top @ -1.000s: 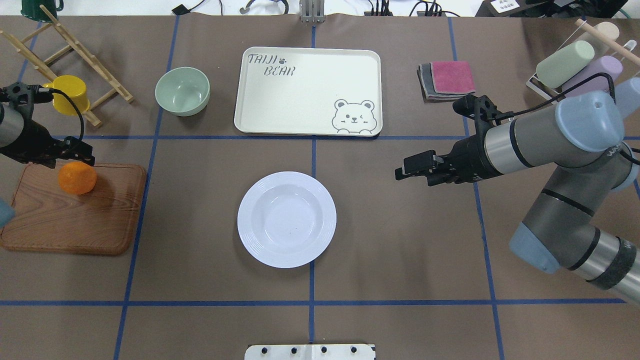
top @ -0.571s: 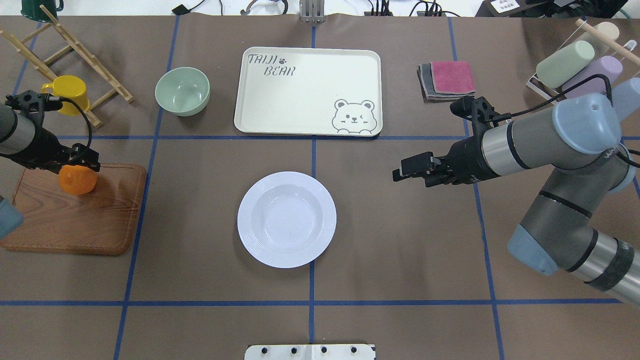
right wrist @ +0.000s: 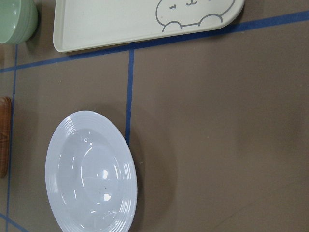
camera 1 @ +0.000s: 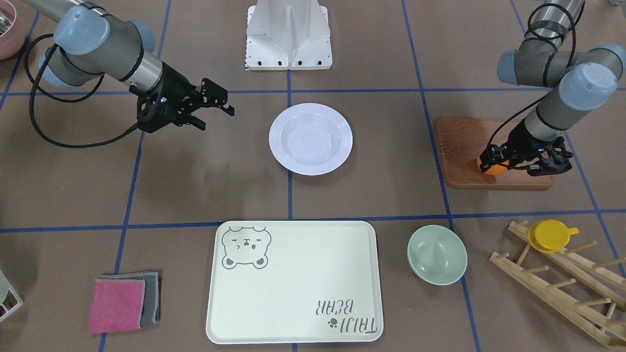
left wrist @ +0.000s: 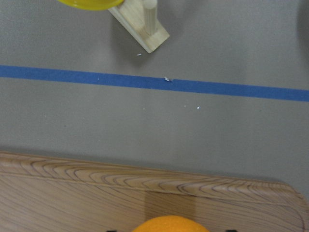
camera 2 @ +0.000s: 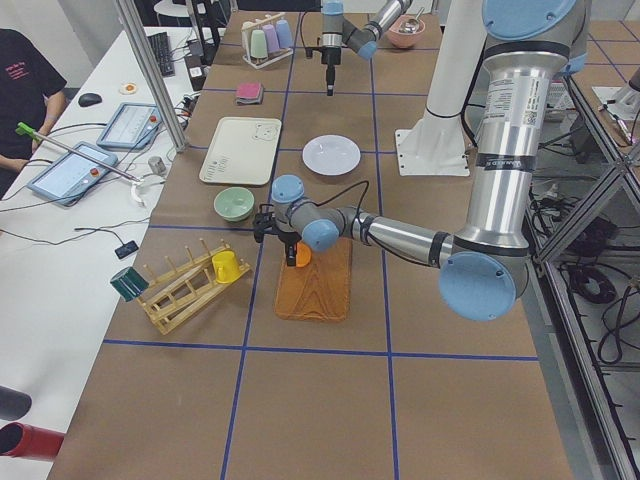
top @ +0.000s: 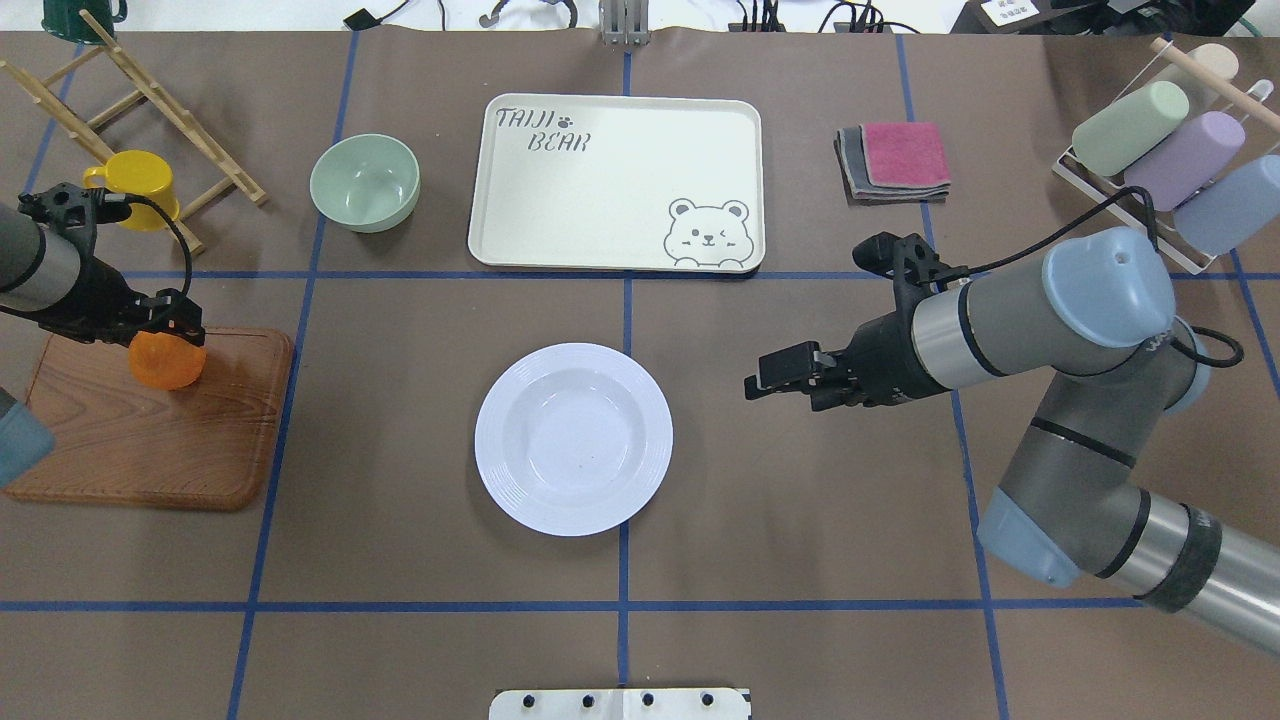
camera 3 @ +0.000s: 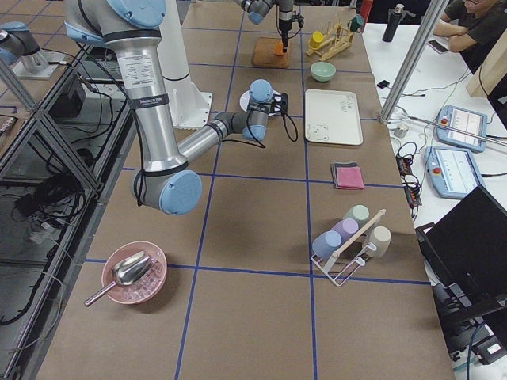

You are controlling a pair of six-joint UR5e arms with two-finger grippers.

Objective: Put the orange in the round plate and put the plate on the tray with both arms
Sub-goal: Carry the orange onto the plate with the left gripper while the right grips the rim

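White plate (top: 573, 440), bear-printed cream tray (top: 615, 185)

The glossy white round deep plate (top: 573, 440) looks like glazed ceramic, with bright glints in its well and fine ridges around the rim. Beyond it, the cream rectangular tray (top: 615, 185) is smooth, matt plastic. At the left, the brown board (top: 130, 450) is wood with a clear grain, and the small round orange fruit (top: 165, 362) has dull skin. The brown table cover (top: 800, 520) is matt and paper-like, lined with blue tape (top: 430, 606). The right arm (top: 1000, 315) is brushed metal with light-blue plastic caps.
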